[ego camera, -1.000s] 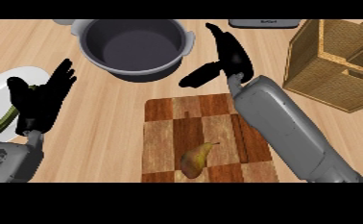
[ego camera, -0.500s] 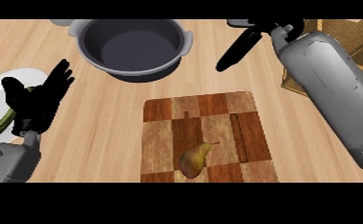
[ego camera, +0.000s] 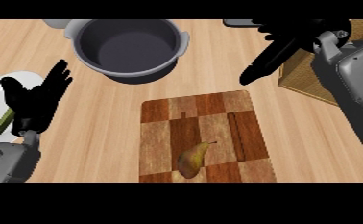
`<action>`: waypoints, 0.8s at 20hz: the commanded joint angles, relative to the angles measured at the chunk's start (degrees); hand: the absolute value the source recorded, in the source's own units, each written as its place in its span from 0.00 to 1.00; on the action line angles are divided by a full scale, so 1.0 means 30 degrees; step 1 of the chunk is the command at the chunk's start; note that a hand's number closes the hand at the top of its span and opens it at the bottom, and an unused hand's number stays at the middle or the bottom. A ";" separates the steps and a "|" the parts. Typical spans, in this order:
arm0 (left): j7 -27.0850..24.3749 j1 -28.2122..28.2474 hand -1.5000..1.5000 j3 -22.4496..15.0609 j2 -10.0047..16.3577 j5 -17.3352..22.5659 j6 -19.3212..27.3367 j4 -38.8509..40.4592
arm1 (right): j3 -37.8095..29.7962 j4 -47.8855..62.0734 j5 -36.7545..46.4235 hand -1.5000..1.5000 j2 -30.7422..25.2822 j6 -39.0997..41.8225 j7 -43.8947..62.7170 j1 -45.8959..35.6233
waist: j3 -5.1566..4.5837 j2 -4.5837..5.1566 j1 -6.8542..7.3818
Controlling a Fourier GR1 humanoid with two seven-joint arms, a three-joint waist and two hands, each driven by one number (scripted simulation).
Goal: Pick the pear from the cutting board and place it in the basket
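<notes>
Nothing done yet: pear (ego camera: 193, 158) lies ungrasped on the cutting board (ego camera: 212, 117), well apart from the right hand (ego camera: 287, 45), its straight, empty fingers (ego camera: 257, 70) beside the basket (ego camera: 305, 81).

A tabletop (ego camera: 92, 122) of pale, honey-coloured wood is seen from steeply above. The wood reaches the left and right edges of the view and fills it from top to bottom. Faint lighter and darker streaks of grain are spread through the surface, which is matte and smooth. The light is soft and even. Almost no shadows are cast on the wood close beside whatever stands on it.
</notes>
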 commanded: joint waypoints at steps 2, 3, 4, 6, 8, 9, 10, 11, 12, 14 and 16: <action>-0.0476 0.0550 0.50 0.0247 -0.0335 -0.0319 0.0037 0.0255 | -0.0720 -0.5153 -0.0733 0.00 -0.1828 -0.1360 0.3911 0.2225 | 0.0003 -0.0052 -0.0230; -0.0137 -0.0212 0.50 0.0510 -0.0107 -0.0072 -0.0529 0.0646 | -0.0115 -0.5993 -0.0063 0.00 -0.1445 -0.2130 0.3610 0.3199 | 0.0003 0.0009 -0.0190; 0.0354 0.0320 0.50 0.0240 -0.0161 -0.0485 0.0247 -0.0187 | 0.0150 -0.6612 0.0821 0.00 -0.1196 -0.3196 0.2883 0.4265 | 0.0015 -0.0012 -0.0083; 0.0285 0.0537 0.50 0.0233 -0.0382 -0.0448 0.0150 -0.1163 | -0.0402 -0.7957 0.0248 0.00 -0.1931 -0.2593 0.2818 0.5701 | 0.0018 0.0012 0.0001; -0.0557 -0.0346 0.50 0.0480 -0.0583 -0.0586 -0.0412 0.1072 | 0.1206 -0.9128 0.1750 0.00 -0.0915 -0.3891 0.1843 0.7751 | -0.0001 0.0093 -0.0261; 0.0810 0.0452 0.50 0.0175 -0.0340 -0.0770 0.0238 -0.1487 | 0.0976 -0.9856 0.1854 0.00 -0.1088 -0.3937 0.2538 0.7674 | 0.0017 0.0047 0.0192; 0.0493 0.0251 0.50 0.0229 -0.0407 -0.0801 -0.0210 -0.0776 | 0.1336 -1.0060 0.2703 0.00 -0.0794 -0.4384 0.2024 0.8367 | 0.0011 0.0094 0.0177; 0.0901 -0.0163 0.50 0.0227 -0.0610 -0.0898 0.0228 -0.0718 | 0.1881 -1.0277 0.3756 0.00 -0.0064 -0.5561 0.2490 0.8031 | 0.0005 0.0093 0.0192; -0.0242 0.0827 0.50 0.0411 -0.0648 -0.0530 -0.0660 -0.0667 | 0.2499 -0.9545 0.4699 0.00 0.0466 -0.5639 0.1370 0.8862 | 0.0002 0.0132 0.0353; -0.0471 0.0525 0.50 0.0786 -0.0482 -0.0774 -0.0755 -0.0054 | 0.2914 -1.0327 0.5922 0.00 0.0940 -0.6265 0.1873 0.9116 | -0.0005 0.0150 0.0308; 0.0715 -0.0084 0.50 0.0452 -0.0589 -0.0953 -0.0588 -0.0744 | 0.3393 -1.0061 0.7285 0.00 0.1306 -0.6408 -0.0370 1.1313 | 0.0016 0.0163 0.0282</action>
